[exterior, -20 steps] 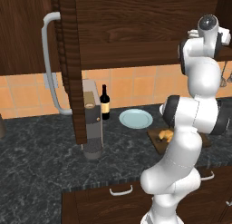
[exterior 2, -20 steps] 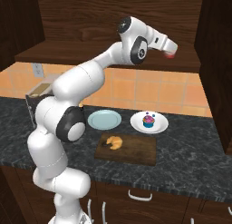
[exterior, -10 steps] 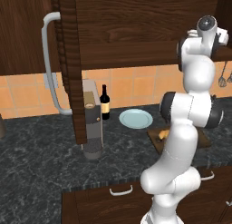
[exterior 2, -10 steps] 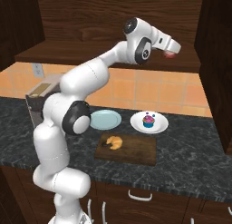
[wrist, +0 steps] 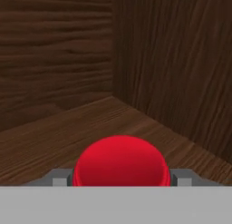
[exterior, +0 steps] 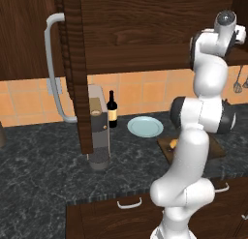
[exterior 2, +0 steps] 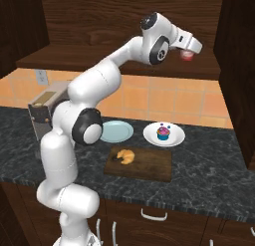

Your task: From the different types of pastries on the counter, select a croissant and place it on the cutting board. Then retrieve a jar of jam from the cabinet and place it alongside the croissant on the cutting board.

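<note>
Red-lidded jar of jam (wrist: 121,160) sits on the cabinet (exterior 2: 124,61) shelf, near the front. We see the gripper (exterior 2: 187,53) around it, a finger tip (wrist: 183,177) at each side; whether it grips yet we cannot tell. On the counter (exterior 2: 214,165), the croissant (exterior 2: 125,156) lies on the cutting board (exterior 2: 149,165).

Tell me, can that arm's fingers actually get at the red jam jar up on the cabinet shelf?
Probably yes. The cabinet door stands open, and the hand view shows the jam jar right between the fingers, with bare shelf around it and nothing in the way.
</note>
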Robot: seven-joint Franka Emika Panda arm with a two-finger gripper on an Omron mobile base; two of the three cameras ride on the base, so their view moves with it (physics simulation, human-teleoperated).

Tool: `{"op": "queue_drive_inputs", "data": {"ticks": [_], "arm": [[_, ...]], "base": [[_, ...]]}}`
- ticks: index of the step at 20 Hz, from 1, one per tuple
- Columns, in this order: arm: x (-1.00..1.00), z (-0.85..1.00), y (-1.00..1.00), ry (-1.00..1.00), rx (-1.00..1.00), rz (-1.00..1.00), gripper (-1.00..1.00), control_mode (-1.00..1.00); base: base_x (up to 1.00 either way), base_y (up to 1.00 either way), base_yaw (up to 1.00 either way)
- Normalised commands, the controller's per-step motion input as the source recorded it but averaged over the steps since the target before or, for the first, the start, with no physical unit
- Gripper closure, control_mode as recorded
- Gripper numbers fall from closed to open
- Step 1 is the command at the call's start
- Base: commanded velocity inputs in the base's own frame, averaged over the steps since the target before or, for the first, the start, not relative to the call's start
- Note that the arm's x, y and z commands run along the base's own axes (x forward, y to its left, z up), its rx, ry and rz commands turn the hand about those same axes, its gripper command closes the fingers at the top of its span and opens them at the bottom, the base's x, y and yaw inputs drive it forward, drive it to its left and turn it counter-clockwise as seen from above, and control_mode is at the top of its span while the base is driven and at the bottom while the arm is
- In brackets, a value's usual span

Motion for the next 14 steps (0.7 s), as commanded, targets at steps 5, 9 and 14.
{"op": "queue_drive_inputs", "data": {"ticks": [5, 9, 14], "arm": [[-1.00, -0.05, 0.00, -0.23, 0.00, 0.20, 1.00, -1.00], [-1.00, -0.22, 0.45, -0.30, -0.12, 0.24, 1.00, -1.00], [-1.00, 0.11, 0.51, -0.11, -0.06, 0.15, 1.00, -1.00]], "base": [[0.00, 0.00, 0.00], [0.00, 0.00, 0.00], [0.00, 0.00, 0.00]]}}
